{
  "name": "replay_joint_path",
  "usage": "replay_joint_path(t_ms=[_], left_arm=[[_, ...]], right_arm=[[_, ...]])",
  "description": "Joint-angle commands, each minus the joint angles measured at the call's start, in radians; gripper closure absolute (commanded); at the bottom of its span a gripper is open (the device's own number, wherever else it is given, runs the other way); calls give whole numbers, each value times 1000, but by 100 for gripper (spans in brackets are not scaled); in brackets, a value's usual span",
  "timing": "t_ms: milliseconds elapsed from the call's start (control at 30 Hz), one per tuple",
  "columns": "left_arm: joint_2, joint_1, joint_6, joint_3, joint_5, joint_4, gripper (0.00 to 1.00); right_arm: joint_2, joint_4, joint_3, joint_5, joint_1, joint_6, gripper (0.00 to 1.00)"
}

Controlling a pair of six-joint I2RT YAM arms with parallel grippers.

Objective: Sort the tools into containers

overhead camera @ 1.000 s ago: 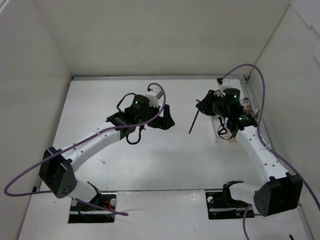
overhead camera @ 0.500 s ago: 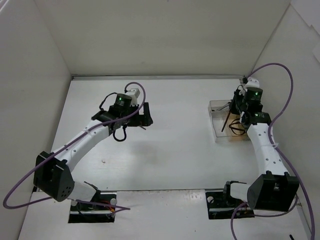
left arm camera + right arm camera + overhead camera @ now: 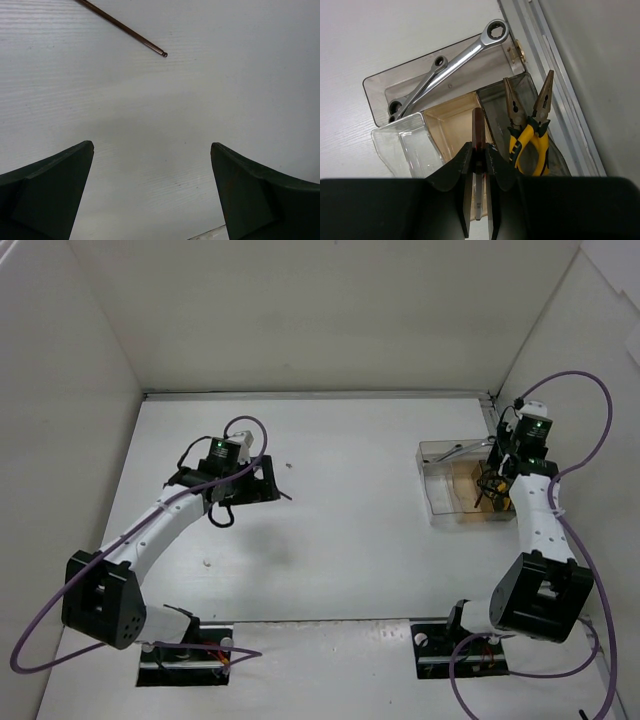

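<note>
The right gripper [image 3: 478, 147] is shut tight on a thin dark key [image 3: 478, 122], which is held over the tan floor of the middle bin [image 3: 447, 117]. On one side of it, 2 wrenches [image 3: 470, 52] lie in the far bin [image 3: 375, 87]. On the other, pliers [image 3: 530, 132] lie in the side bin [image 3: 495, 95]. The key's tip is seen close to the walls shared with both neighbours. If the key is released tilted, it could be left propped on a wall or tipped in with the pliers. Its height above the floor cannot be told, so a bounce cannot be ruled out.

The left gripper [image 3: 151, 145] is spread wide over bare table [image 3: 225, 85] and holds nothing. A loose key [image 3: 125, 25] lies flat beyond its fingertips, not between them. A rod so thin is easily pushed away or rolled if the jaws are brought down off-centre, and it could be missed entirely if they are closed too high.
</note>
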Motion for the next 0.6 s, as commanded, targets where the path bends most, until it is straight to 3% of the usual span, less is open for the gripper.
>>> replay_joint_path(t_ms=[0,567], left_arm=[[-42,22,20,7,29,33,0],[8,32,3,19,85,63,0]], right_arm=[[16,114,50,-4,-18,-17,100],[174,191,10,-104,-33,55,100]])
